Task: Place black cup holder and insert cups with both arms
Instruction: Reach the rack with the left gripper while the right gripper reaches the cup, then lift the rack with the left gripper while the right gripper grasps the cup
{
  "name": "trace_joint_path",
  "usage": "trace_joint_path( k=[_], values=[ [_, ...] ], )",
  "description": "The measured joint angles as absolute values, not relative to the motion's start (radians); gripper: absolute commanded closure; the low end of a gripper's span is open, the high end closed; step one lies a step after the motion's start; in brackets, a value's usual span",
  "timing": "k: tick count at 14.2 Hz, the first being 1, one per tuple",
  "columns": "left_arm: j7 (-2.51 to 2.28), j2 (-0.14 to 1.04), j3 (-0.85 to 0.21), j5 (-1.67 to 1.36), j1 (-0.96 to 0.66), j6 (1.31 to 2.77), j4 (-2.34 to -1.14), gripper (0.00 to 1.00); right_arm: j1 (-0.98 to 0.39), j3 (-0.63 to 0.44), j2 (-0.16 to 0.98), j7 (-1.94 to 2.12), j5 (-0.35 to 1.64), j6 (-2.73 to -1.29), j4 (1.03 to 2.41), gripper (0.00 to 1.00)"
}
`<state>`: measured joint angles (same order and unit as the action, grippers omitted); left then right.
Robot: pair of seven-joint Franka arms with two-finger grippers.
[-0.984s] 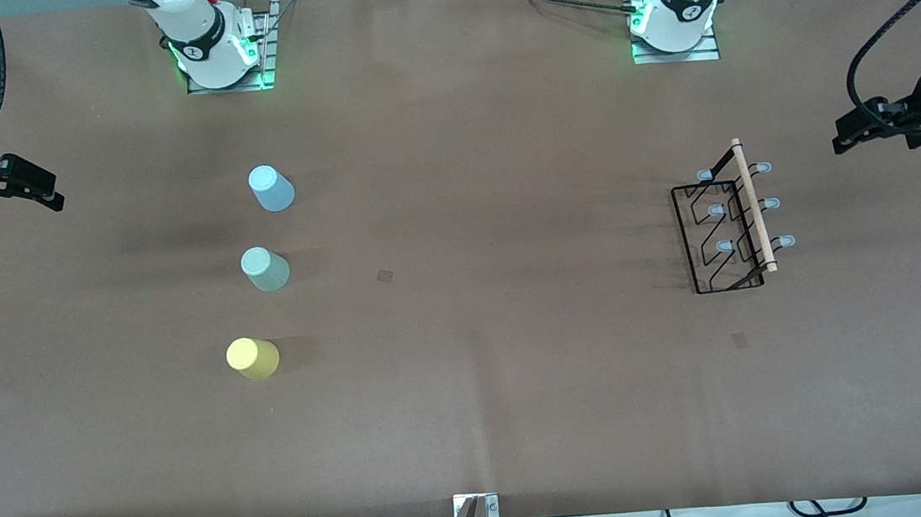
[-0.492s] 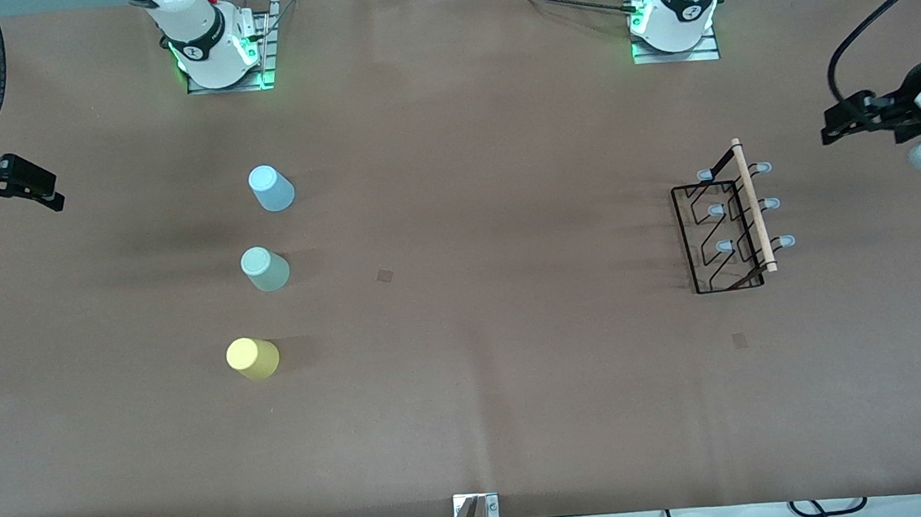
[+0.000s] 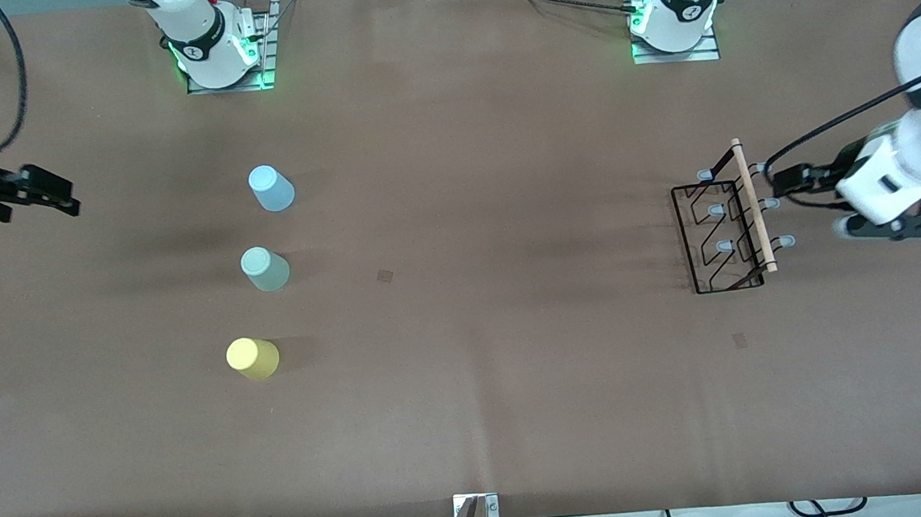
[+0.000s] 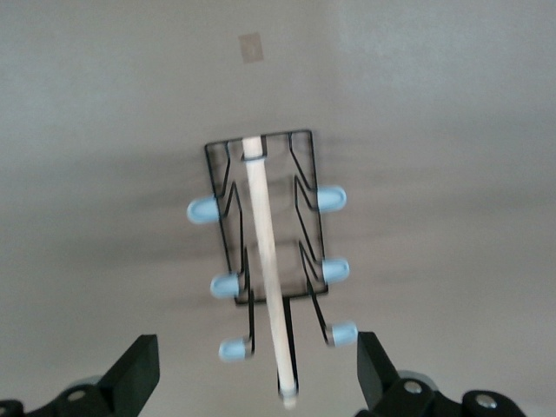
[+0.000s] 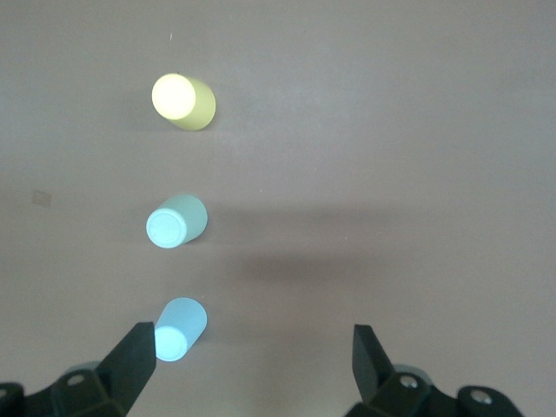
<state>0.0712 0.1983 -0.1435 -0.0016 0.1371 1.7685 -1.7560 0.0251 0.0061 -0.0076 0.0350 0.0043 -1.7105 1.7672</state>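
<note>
The black cup holder [image 3: 723, 225] lies on the table toward the left arm's end, its wooden rod handle [image 3: 754, 205] uppermost. My left gripper [image 3: 781, 179] is open and empty, just off the handle on the side toward the table's end. In the left wrist view the holder [image 4: 265, 226] lies between the spread fingers [image 4: 130, 378] of the left gripper [image 4: 254, 373]. The light blue cup [image 3: 272, 188], mint cup [image 3: 265, 269] and yellow cup [image 3: 252, 358] stand upside down in a row. My right gripper [image 3: 64, 198] is open and empty, apart from them. The right wrist view shows the yellow [image 5: 182, 100], mint [image 5: 176, 221] and blue [image 5: 179, 328] cups and that gripper [image 5: 250, 360].
The arm bases [image 3: 221, 53] [image 3: 674, 18] stand along the table edge farthest from the front camera. Two small tape marks [image 3: 384, 276] [image 3: 740, 340] lie on the brown table. Cables lie past the edge nearest that camera.
My left arm has swung in from the table's end to the holder's handle. My right gripper has shifted slightly toward the cups. The cups and holder have not moved.
</note>
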Motion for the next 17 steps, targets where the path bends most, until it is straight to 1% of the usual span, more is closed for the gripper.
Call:
trace_joint_path(
  k=[3, 6, 8, 10, 11, 14, 15, 17],
  values=[
    [0.071, 0.156, -0.144, -0.002, 0.137, 1.928, -1.935, 0.00, -0.012, 0.009, 0.076, 0.035, 0.004, -1.718, 1.768, 0.00],
    [0.069, 0.104, -0.145, -0.002, 0.137, 2.069, -2.092, 0.00, -0.056, 0.011, 0.167, 0.034, 0.004, -1.771, 1.768, 0.00],
    [0.038, 0.080, -0.155, -0.002, 0.138, 2.101, -2.160, 0.08, -0.091, 0.012, 0.231, 0.022, 0.005, -1.814, 1.769, 0.00],
    [-0.006, 0.069, -0.180, -0.002, 0.137, 2.117, -2.193, 0.16, -0.122, 0.012, 0.291, -0.048, 0.005, -1.860, 1.769, 0.00],
    [-0.017, 0.068, -0.190, -0.001, 0.137, 2.124, -2.198, 0.19, -0.140, 0.013, 0.317, -0.085, 0.005, -1.881, 1.769, 0.00],
    [-0.020, 0.069, -0.197, 0.027, 0.138, 2.135, -2.204, 0.23, -0.179, 0.013, 0.373, -0.185, 0.005, -1.917, 1.770, 0.00],
    [-0.021, 0.069, -0.197, 0.037, 0.140, 2.146, -2.206, 0.27, -0.181, 0.013, 0.387, -0.196, 0.005, -1.933, 1.775, 0.00],
    [-0.021, 0.073, -0.197, 0.041, 0.144, 2.160, -2.210, 0.39, -0.177, 0.010, 0.410, -0.207, 0.013, -1.971, 1.799, 0.00]
  ],
)
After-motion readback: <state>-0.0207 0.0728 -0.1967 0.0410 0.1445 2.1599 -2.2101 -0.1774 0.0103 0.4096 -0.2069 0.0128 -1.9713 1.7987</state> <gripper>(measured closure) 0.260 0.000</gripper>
